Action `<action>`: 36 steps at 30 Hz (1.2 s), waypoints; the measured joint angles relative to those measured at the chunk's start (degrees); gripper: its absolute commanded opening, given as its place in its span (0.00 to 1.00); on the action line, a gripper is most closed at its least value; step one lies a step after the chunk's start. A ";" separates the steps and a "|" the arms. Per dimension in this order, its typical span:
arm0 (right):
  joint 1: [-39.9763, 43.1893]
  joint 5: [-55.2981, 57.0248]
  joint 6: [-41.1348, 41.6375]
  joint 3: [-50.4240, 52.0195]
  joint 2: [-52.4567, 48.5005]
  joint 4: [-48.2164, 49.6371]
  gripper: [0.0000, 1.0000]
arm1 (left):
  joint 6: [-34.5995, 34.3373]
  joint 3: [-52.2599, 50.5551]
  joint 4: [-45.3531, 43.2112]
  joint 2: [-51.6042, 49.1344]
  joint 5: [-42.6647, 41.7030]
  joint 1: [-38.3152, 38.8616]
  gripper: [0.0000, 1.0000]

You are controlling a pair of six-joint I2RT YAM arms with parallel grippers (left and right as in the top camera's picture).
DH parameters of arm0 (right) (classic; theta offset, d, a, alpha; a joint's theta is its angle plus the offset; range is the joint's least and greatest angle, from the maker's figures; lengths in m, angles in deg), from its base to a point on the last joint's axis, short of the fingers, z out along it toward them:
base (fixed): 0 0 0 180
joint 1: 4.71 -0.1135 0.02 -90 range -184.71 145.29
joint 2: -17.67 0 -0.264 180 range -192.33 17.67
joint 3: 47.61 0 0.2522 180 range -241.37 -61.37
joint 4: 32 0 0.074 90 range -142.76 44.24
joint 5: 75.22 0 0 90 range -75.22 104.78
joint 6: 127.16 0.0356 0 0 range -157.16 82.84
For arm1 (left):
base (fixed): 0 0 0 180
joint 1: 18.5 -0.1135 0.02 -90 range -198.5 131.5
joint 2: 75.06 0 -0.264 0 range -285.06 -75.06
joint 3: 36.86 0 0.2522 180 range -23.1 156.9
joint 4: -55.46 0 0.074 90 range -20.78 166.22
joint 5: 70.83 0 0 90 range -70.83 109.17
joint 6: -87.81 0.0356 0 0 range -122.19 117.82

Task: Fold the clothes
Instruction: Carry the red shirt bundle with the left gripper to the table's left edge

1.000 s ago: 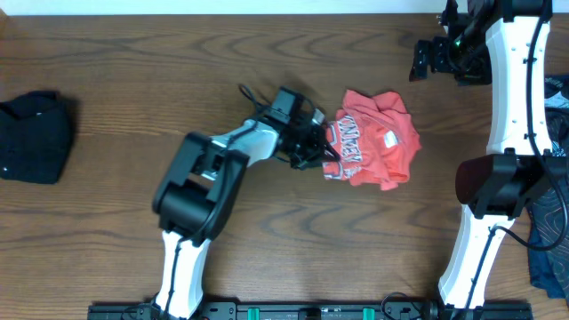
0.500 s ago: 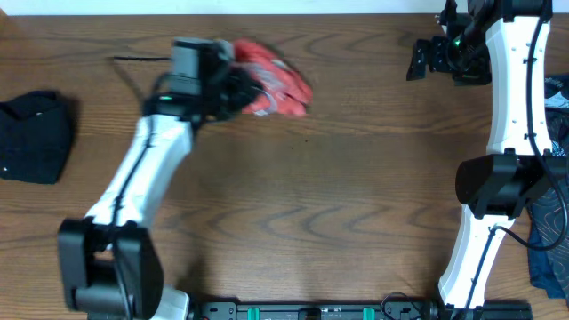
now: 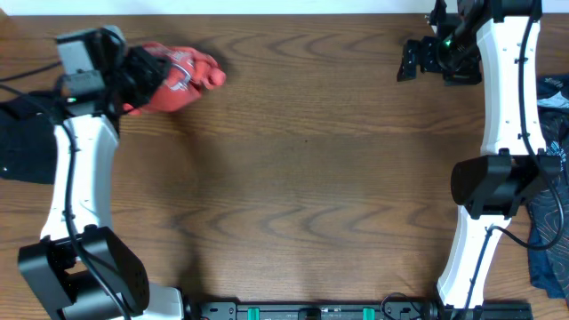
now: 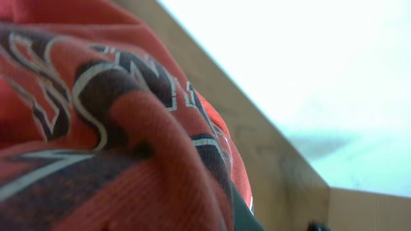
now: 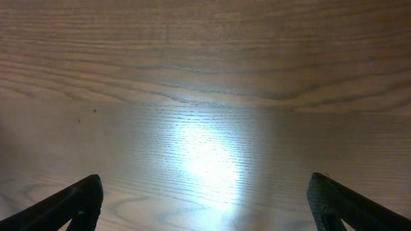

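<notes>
The coral-red T-shirt (image 3: 182, 76) is held bunched in the closed left hand (image 3: 140, 76) at the worktop's (image 3: 293, 178) far-left corner, near the black bundle (image 3: 22, 147), probably to be re-laid. The right hand (image 5: 205, 192) is kept wide open, empty, well clear.

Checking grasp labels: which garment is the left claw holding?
The red T-shirt, bunched in the left claw; the black bundle and navy garment lie apart, ungripped.
</notes>
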 measured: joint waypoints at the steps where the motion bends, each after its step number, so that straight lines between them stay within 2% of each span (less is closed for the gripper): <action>1: -0.26 0.02 0.02 0.00 0.00 0.00 0.99 | 0.31 1.09 0.00 0.00 -0.02 -0.76 0.06; 7: -1.66 0.00 0.07 0.00 0.00 0.00 0.99 | 1.90 6.69 -0.07 0.00 0.02 -6.21 0.06; 16: -3.30 0.02 0.48 0.00 0.00 0.07 0.99 | 3.50 7.91 0.13 0.00 0.24 -15.72 0.06; 22: -4.98 0.00 0.92 0.00 0.00 0.68 0.99 | 5.40 7.91 -0.59 -0.20 0.24 -19.06 0.06; 29: -6.51 0.04 1.33 0.00 0.00 0.68 0.99 | 7.06 7.93 -7.67 -2.58 0.22 -21.75 0.06; 36: -7.85 0.04 1.84 0.00 0.00 0.68 0.99 | 7.76 10.21 -8.26 -6.73 2.60 -24.39 0.06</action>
